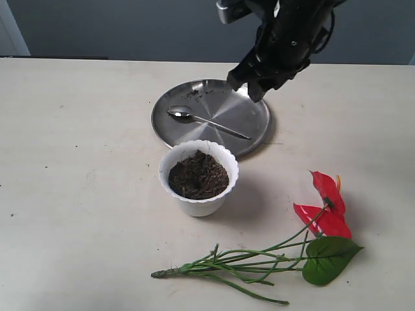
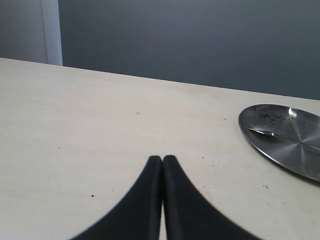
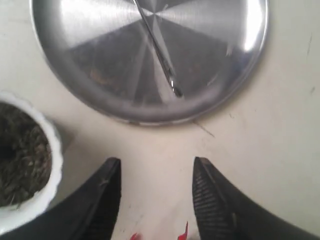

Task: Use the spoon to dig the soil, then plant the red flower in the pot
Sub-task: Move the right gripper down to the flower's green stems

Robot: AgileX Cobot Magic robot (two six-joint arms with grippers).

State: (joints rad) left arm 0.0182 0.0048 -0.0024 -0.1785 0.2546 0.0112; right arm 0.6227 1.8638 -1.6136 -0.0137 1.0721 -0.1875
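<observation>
My right tool [image 1: 255, 83] hangs spread, empty, over the table beside the round steel plate [image 1: 220, 103]; the glossy red artificial flower [image 1: 324, 220] lies near the white scalloped pot [image 1: 198, 206], thin stems likely to slip my pinch.

Black arm [image 1: 288, 32] — curved fingers [image 3: 106, 200], ribbed pads [image 3: 206, 197].

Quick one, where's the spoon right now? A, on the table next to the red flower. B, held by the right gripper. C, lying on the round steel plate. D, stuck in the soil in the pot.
C: the spoon lies flat on the steel plate, and the right gripper has its fingers apart with nothing between them.
</observation>
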